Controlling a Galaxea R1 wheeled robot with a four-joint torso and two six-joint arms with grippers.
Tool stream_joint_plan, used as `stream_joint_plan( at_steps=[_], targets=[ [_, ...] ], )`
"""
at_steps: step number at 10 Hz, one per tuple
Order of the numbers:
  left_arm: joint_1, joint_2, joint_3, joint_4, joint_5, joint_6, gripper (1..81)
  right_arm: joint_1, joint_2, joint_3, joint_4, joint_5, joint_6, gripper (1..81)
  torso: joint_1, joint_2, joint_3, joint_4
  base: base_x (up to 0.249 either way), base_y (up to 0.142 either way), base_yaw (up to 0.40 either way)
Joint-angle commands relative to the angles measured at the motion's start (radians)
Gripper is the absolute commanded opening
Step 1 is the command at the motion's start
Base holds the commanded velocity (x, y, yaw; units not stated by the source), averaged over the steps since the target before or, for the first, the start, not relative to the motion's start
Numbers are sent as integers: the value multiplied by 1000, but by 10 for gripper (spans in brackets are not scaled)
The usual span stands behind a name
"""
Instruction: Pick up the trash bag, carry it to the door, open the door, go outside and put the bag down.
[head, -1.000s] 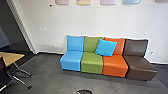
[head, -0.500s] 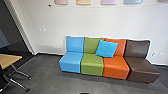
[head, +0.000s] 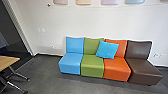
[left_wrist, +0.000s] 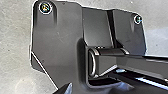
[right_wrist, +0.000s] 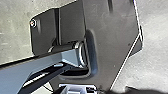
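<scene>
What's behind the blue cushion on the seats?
Behind the blue cushion, the green backrest and the orange backrest show around its edges. The parts directly behind it are covered, so anything tucked there can't be seen.

Trash bag (right_wrist: 147, 92), possibly: dark, uneven-edged sliver, partly cut off at edge of right wrist view.

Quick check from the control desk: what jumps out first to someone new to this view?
The row of four joined seats against the white wall, in blue, green, orange and brown from picture left to right. Next, the bright turquoise cushion, leaning across the green and orange backrests. After those, the pale wooden tabletop on metal legs at the head view's left edge.
</scene>
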Motion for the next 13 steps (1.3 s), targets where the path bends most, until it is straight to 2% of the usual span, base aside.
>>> stream_joint_plan(
  at_steps=[1,10,13],
  targets=[
    [-25,-1,3,-5,61,0,811,29,-15,9,5,-67,2,811,0,-1,0,0,115,0,0],
    [-25,-3,3,-5,61,0,811,26,-15,10,5,-67,2,811,0,-1,0,0,101,0,0],
    [-25,-3,3,-6,63,-2,811,27,-15,12,5,-67,2,811,0,-1,0,0,26,0,0]
  ],
)
